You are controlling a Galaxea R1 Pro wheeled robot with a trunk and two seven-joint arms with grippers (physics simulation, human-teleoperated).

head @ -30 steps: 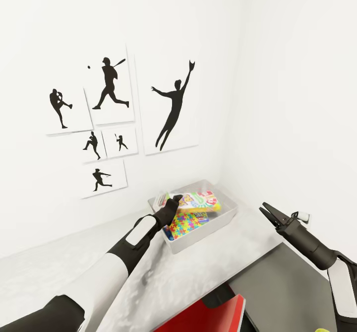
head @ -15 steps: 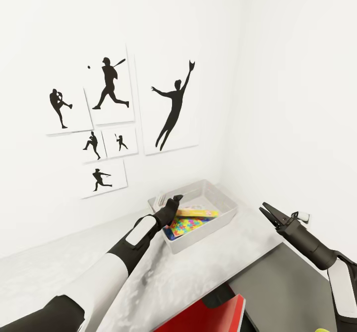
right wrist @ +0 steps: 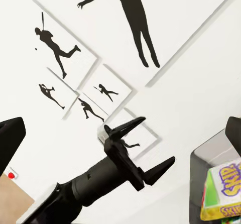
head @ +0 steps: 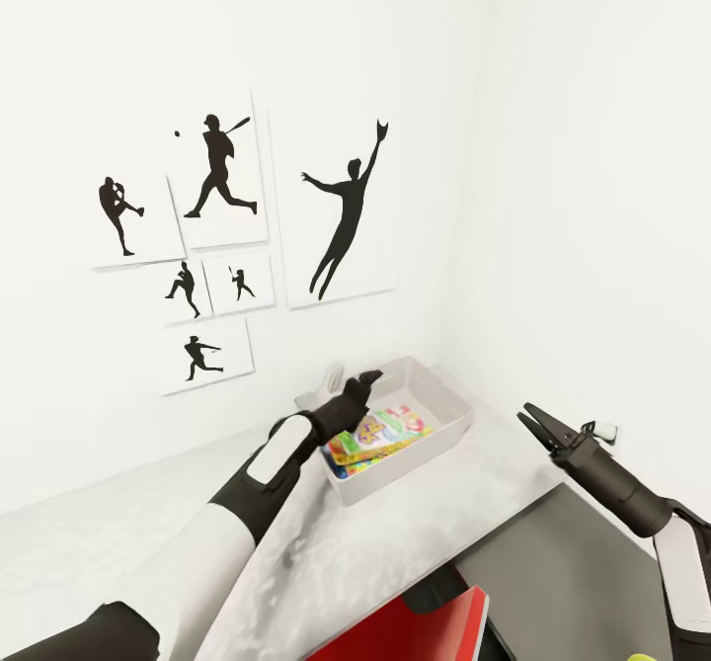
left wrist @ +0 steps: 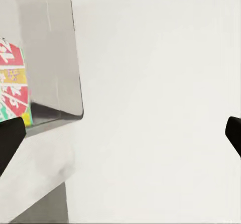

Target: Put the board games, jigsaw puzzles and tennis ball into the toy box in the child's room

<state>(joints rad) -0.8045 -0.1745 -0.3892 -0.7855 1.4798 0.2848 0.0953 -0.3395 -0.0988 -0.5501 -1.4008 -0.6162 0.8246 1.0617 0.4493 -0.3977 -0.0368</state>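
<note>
Now I log: shallow light-grey toy box [head: 449,412] on white-topped table [head: 395,542] (yellow-edged board game [head: 380,434] tilted inside); left gripper [head: 352,377] above its rim, jaws wide; right gripper [head: 533,421] apart, empty; silhouette pictures [head: 341,206] behind.

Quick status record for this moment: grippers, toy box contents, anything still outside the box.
left gripper: open, empty, above the far-left rim of the toy box
right gripper: open, empty, off to the box's right
toy box contents: board game lying tilted on top, jigsaw puzzle edge showing beneath
outside the box: tennis ball at the picture's lower right edge
table: white top, box near the wall corner
</note>
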